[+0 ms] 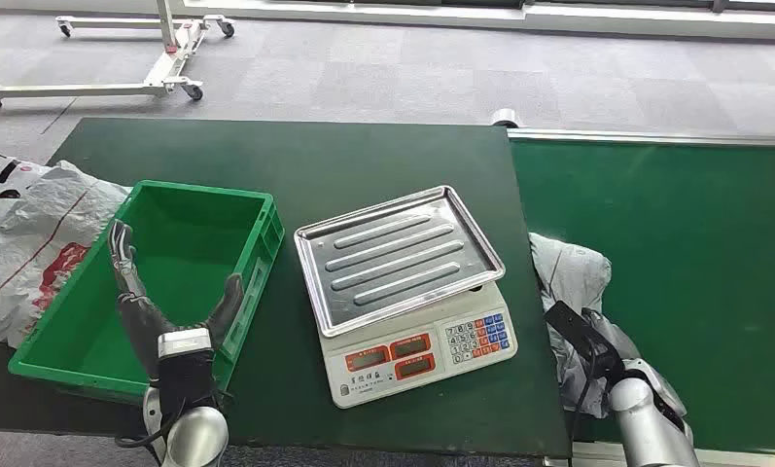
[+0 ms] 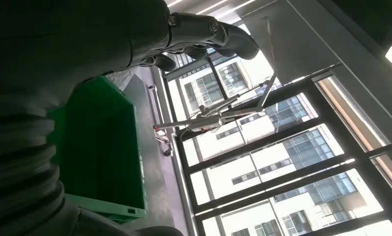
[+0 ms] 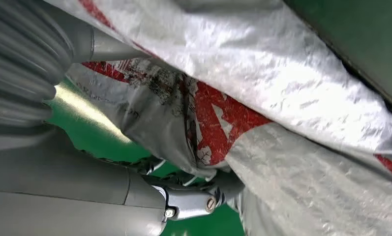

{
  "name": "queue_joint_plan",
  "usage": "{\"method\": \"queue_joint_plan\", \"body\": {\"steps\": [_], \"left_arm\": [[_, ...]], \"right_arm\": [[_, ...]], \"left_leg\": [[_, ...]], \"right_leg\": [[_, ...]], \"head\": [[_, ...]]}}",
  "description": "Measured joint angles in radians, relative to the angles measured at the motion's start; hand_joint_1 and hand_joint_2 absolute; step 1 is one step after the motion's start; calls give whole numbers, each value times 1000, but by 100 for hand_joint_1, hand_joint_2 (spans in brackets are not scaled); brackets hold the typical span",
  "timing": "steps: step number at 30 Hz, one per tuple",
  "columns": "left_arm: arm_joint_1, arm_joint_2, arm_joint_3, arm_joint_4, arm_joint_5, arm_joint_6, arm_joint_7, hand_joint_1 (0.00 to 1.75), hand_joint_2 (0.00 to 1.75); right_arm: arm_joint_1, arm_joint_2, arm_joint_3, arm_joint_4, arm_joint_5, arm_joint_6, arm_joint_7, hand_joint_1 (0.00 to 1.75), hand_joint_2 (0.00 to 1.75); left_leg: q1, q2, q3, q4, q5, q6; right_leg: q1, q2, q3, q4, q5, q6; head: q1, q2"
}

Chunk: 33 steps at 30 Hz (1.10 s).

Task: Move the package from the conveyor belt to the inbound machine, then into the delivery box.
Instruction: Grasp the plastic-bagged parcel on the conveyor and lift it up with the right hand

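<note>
The grey package [image 1: 570,275] with red print [image 3: 262,93] lies at the near left edge of the green conveyor belt [image 1: 685,253], partly draped over the gap beside the table. My right hand [image 1: 585,342] reaches under it, and in the right wrist view its thumb [image 3: 194,202] and a finger [image 3: 110,46] close around the crumpled wrapping. The weighing scale [image 1: 417,355] with its bare steel tray [image 1: 398,258] stands mid-table. To its left is the green delivery box [image 1: 259,263], with nothing in it. My left hand [image 1: 169,316] is raised over the box's near wall, fingers [image 2: 203,34] spread, holding nothing.
A large white sack with red print [image 1: 28,238] lies against the box's left side. A steel rail runs along the belt's far edge. A wheeled metal frame [image 1: 164,68] stands on the floor behind.
</note>
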State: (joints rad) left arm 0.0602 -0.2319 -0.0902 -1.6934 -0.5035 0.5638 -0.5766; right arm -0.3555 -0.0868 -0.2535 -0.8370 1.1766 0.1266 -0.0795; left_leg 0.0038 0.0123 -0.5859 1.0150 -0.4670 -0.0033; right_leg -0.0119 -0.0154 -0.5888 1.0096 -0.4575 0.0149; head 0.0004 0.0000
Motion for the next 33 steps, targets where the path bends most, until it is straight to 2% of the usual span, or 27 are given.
{"method": "queue_joint_plan", "body": {"steps": [11,14,17,21,27,30,33], "left_arm": [[20,0,1,-22,-1,11,1,0,175],[26,-1,1,-28,-1,16,0,0,175],[35,-2,1,-32,0,25,-3,0,175],[55,-3,1,-36,9,40,-18,0,175],[72,-3,-2,-37,37,61,-44,0,175],[71,-2,-5,-32,51,74,-47,0,175],[68,0,-6,-26,60,82,-49,0,175]], "right_arm": [[52,35,13,-145,-4,-24,31,175,175],[67,49,13,-192,7,-55,51,175,175],[86,70,13,-257,51,-133,111,175,175],[121,114,13,-414,156,-314,181,175,175],[165,179,12,-735,252,-556,137,175,175],[167,195,18,-841,282,-606,126,175,175],[167,199,25,-879,294,-631,120,175,175]], "left_leg": [[0,0,0,0,0,-1],[0,0,0,0,-1,-1],[0,0,-1,0,-1,-1],[0,0,-1,0,-1,-1],[0,0,-2,0,-1,-1],[0,0,-2,0,-1,0],[0,0,-2,0,-1,0]], "right_leg": [[1,0,0,0,-1,-1],[1,0,-1,0,-1,-1],[1,0,-1,0,-1,-1],[0,0,-2,0,-1,-1],[0,0,-2,0,-1,-1],[-1,0,-2,0,-2,-1],[-1,0,-2,0,-1,-1]], "head": [[0,0],[0,0],[0,0],[0,0],[0,0],[0,0],[0,0]]}}
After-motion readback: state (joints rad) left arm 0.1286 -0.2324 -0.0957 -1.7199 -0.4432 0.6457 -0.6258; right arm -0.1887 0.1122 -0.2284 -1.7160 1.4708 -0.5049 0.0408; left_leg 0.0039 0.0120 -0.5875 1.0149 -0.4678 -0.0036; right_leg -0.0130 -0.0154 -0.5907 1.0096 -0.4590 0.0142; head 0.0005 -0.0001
